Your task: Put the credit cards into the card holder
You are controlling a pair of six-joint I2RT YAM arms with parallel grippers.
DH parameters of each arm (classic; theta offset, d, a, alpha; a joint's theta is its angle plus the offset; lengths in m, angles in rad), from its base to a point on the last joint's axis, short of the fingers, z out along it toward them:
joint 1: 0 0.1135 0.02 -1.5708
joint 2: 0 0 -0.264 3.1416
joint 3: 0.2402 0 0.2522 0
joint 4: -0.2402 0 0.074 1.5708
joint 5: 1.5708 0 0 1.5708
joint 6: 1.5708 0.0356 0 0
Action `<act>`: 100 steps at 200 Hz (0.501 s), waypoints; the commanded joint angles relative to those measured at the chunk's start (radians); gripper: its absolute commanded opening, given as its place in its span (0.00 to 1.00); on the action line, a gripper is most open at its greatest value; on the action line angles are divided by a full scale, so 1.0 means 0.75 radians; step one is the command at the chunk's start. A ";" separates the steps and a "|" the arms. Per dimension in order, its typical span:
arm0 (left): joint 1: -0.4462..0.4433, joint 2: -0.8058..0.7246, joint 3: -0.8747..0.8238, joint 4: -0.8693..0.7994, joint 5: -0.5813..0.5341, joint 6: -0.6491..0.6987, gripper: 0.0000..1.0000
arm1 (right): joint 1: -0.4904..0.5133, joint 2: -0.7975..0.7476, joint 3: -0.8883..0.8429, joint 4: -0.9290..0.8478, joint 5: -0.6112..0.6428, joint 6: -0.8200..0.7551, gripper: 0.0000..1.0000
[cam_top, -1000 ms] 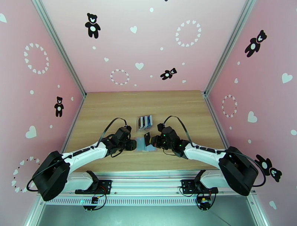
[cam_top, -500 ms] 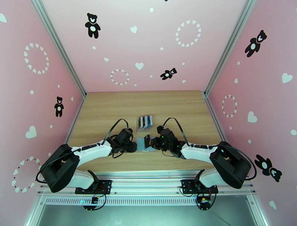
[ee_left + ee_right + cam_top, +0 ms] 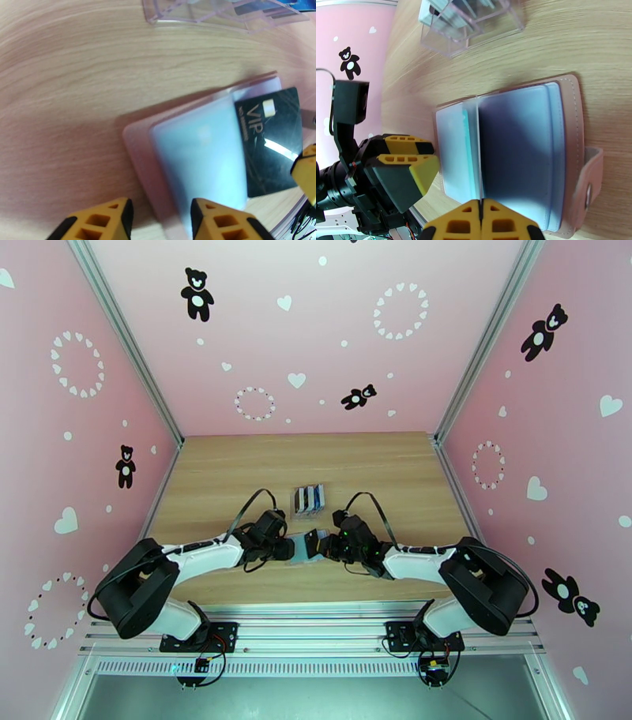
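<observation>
wallet (image 3: 568,130), tan-pink, lies open and flat on the wooden table (image 3: 237,469) near its front edge, between the two grippers, clear sleeves facing up and snap tab on its right side. in the overhead view the wallet (image 3: 300,553) sits just in front of a clear plastic stand (image 3: 308,500) with more cards standing upright in its slots.

right gripper (image 3: 481,213) has its fingers pressed together on a black card (image 3: 268,146) with "vip" printed on it. the card is tilted above the right half of the wallet (image 3: 136,158), one long edge down at the sleeves. whether that edge is already inside a sleeve i cannot tell. from above, the card (image 3: 314,539) shows as a small dark square at the tip of the right gripper (image 3: 322,544).

left gripper (image 3: 162,209) is at the wallet's left edge with its fingers partly apart. nothing is pinched between them, and one fingertip sits over the wallet's near edge. whether it touches the cover i cannot tell. the right wrist view shows the left gripper (image 3: 414,158) just beside the wallet's left side, and the stand (image 3: 474,23) is behind the wallet.
</observation>
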 commanded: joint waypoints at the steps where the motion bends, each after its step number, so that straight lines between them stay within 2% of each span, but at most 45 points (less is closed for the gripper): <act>1: -0.008 0.033 0.029 -0.022 -0.048 -0.018 0.46 | 0.011 0.023 -0.011 0.033 -0.022 0.006 0.00; 100: -0.008 0.123 0.054 -0.038 -0.035 -0.024 0.32 | 0.011 -0.020 -0.020 0.028 -0.035 -0.015 0.00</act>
